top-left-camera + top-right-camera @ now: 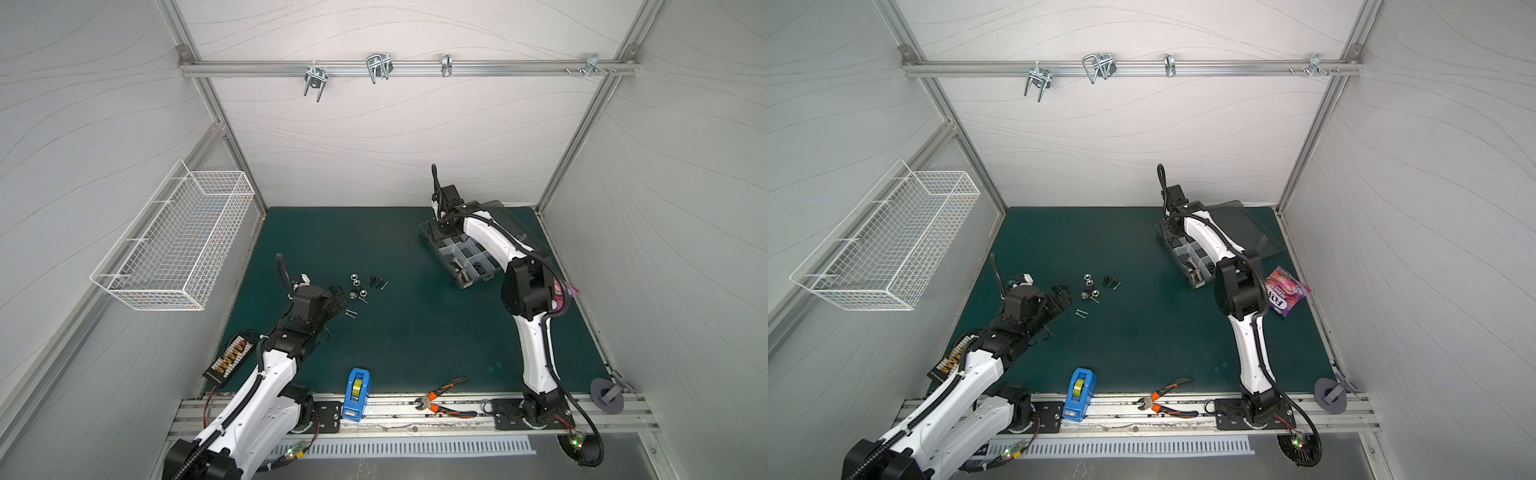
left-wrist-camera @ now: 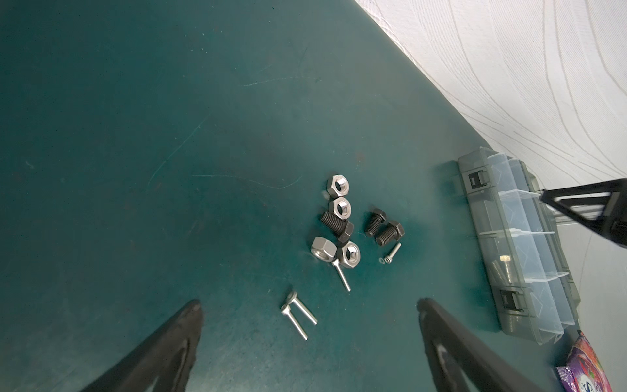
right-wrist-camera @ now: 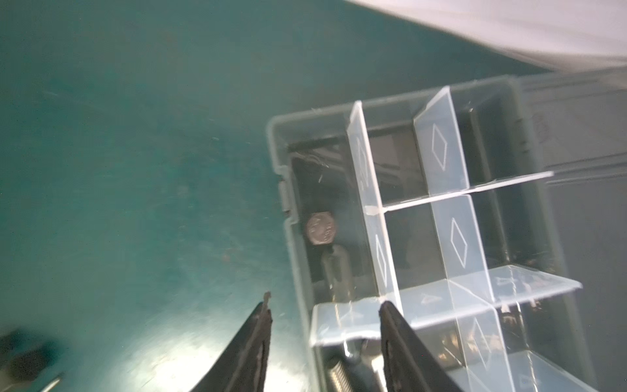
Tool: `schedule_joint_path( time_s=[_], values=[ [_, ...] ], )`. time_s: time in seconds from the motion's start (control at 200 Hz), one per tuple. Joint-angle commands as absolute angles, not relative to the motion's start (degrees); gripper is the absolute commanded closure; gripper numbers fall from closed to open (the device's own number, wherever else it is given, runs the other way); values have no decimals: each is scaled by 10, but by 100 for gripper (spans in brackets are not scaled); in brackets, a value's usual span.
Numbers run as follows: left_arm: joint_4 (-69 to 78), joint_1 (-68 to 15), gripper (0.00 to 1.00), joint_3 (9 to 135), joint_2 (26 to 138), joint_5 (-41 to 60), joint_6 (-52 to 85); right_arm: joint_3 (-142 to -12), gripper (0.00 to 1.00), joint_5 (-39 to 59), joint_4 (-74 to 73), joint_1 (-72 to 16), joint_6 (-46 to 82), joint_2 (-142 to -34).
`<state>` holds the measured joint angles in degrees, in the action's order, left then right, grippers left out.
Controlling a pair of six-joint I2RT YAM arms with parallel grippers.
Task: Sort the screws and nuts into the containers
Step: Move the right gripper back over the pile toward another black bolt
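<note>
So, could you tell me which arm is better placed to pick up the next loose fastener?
Left: the left arm's fingers, open, hover beside the two thin silver screws and silver hex nuts; the right arm's fingers are over the clear grey organizer box.

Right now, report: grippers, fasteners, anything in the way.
Left gripper open, by loose silver hex nuts, black hex bolts, thin silver screws on green mat. Right gripper open, empty, over clear grey plastic organizer box. Path unobstructed.

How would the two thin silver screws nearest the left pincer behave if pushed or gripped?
Round and smooth, the thin silver screws likely roll on the green mat if pushed sideways. Being metal, probably stiff yet light. Lying flat, they may slip from the open left pincer.
</note>
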<state>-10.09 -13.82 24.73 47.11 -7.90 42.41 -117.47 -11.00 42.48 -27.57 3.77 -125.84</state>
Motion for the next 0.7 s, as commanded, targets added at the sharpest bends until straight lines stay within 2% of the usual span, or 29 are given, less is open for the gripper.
schedule_joint_path(
  time_s=[0.0, 0.225, 0.53, 0.695],
  values=[
    [-100, -139, 0, 269, 470, -86, 429, -1145, 45, -119, 432, -312, 47, -1211],
    [-100, -139, 1, 263, 462, -89, 438, -1088, 37, -94, 410, -391, 49, -1184],
    [-111, -139, 0, 250, 434, -100, 441, -1066, 21, -45, 385, -464, 4, -1219],
    [-116, -139, 0, 244, 424, -102, 444, -1063, 7, -33, 372, -484, -21, -1246]
  ],
)
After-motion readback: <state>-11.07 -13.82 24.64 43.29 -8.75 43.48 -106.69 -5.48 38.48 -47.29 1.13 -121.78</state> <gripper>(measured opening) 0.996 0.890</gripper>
